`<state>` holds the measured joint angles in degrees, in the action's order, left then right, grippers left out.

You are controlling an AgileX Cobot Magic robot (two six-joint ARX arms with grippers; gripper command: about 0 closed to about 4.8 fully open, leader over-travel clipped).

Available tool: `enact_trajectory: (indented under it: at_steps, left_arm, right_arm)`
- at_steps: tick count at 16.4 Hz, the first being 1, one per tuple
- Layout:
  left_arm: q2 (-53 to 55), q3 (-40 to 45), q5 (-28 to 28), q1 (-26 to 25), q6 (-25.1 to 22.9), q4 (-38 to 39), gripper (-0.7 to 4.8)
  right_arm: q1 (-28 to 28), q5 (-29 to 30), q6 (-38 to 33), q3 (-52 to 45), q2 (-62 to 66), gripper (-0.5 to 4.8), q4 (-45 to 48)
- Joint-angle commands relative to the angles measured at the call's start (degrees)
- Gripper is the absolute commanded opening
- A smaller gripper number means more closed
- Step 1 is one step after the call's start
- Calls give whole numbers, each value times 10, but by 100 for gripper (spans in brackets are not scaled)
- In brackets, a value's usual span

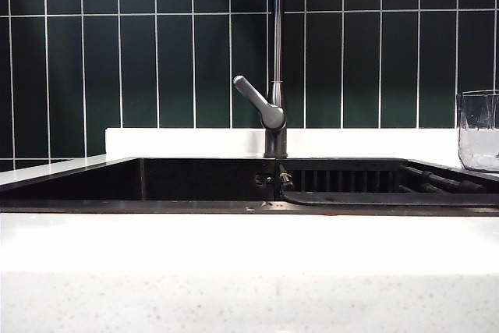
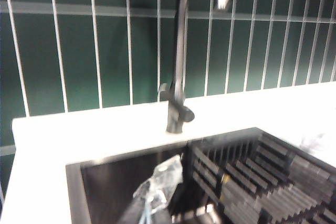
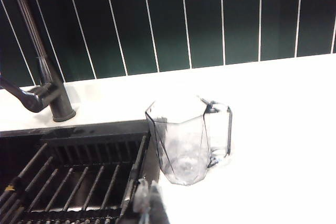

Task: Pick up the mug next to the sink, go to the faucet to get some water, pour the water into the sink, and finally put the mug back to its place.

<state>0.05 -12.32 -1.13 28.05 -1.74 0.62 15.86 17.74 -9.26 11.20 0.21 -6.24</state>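
The clear faceted mug [image 3: 184,140] stands upright on the white counter beside the sink's corner, its handle turned away from the basin; it also shows at the right edge as the mug [image 1: 478,130]. The faucet [image 1: 274,76] rises behind the black sink [image 1: 140,181], its grey lever [image 1: 257,99] angled up-left. My left gripper [image 2: 160,182] hangs shut and empty over the sink basin [image 2: 115,182], in front of the faucet [image 2: 176,93]. My right gripper [image 3: 148,198] is shut and empty, a short way in front of the mug over the sink's rim. No water is in view. Neither gripper appears in the exterior view.
A ribbed black rack [image 2: 262,177] fills the sink's right part, also visible as the rack [image 3: 68,182]. White counter [image 1: 249,271] surrounds the basin, with a low white ledge [image 1: 187,142] at the back. Dark green tiles [image 1: 156,52] form the wall behind.
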Motion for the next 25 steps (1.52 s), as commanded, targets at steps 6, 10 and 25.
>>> enact_trajectory:
  at_steps: [6, 10, 25]
  left_arm:
    - [0, 73, -2, -1, 7, -68, -6]
    - [0, 97, -2, -1, 12, -72, -6]
    - [0, 119, -2, -2, 26, 19, -5]
  right_arm:
    - [0, -13, -15, -80, 0, -6, 79]
    - [0, -11, -15, -104, 0, -6, 83]
    - [-42, -22, -12, -111, 0, -6, 60]
